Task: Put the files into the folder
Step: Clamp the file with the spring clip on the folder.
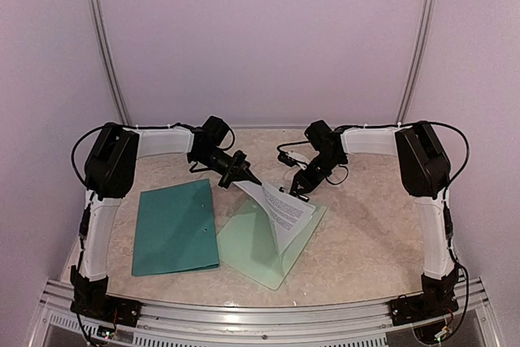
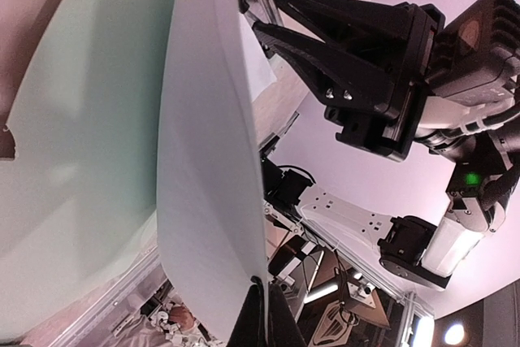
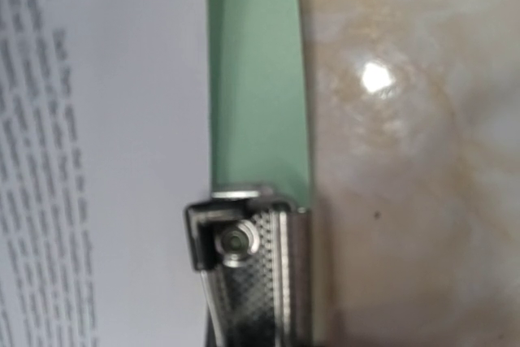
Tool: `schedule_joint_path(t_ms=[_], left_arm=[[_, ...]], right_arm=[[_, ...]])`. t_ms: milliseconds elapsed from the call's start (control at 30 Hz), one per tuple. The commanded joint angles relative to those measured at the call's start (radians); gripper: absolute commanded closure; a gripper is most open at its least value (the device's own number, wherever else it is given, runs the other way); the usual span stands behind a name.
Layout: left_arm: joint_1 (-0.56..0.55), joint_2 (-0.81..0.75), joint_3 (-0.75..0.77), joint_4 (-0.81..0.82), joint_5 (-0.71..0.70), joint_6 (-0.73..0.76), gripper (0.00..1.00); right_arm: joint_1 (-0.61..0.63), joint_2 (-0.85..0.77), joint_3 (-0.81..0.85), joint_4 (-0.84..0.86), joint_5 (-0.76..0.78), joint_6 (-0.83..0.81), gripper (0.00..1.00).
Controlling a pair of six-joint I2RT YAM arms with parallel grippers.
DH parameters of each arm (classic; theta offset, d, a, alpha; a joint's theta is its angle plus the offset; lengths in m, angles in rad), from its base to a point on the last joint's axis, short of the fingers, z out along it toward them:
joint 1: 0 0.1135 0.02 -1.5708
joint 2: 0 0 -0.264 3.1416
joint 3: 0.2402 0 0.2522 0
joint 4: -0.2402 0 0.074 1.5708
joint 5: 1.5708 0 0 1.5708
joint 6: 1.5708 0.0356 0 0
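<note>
Nearest us, an aluminium rail (image 1: pixel 260 314) runs along the near edge of the table (image 1: pixel 366 225). The tabletop is beige and marbled, and the right wrist view catches a bright spot of lamp light on it. Pale lilac walls (image 1: pixel 260 38) close in three sides, with metal uprights (image 1: pixel 106 46) at the far corners.

The folder (image 1: pixel 175 229) lies flat toward the near left corner, with nothing on it. Just to its right, by the middle of the near edge, we see a pale mint clipboard (image 1: pixel 260 253) set at an angle. The files (image 1: pixel 284 209) are not in the folder — they curl up off the clipboard, print facing right, their raised end toward the table's middle.

At that raised end the left gripper (image 1: pixel 253 179) is pressed together on the sheets' corner. Its own camera shows the blank back of the paper running down into its dark fingertips. Just beyond, the right gripper (image 1: pixel 299 193) has its fingers only slightly apart, pinching the metal clip (image 3: pixel 256 249) at the clipboard's far end.

Only the right wrist view shows that clip closely: knurled, with a screw head, and the printed page beside it. Only the left wrist view shows the right gripper's fingers side-on — and, past the rail, a dim room with lamps.
</note>
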Motion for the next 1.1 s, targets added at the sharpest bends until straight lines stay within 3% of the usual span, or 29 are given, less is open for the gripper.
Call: schedule_joint_path(t_ms=[0,367,467,1067], left_arm=[[0.004,-0.019,0.034,-0.041,-0.019,0.037,1.00],[-0.019,-0.040,-0.030,0.010,0.011,0.028,1.00],[-0.025,-0.047,-0.039,0.000,0.018,0.084,1.00],[-0.026,-0.069,-0.097,-0.175,-0.203,0.309,0.89]], right_arm=[[0.015,0.029,0.004,-0.043,0.006,0.005,1.00],[0.016,0.032,0.015,-0.043,0.008,0.001,1.00],[0.017,0.031,0.011,-0.039,0.007,0.001,1.00],[0.018,0.020,0.009,-0.044,0.037,0.001,1.00]])
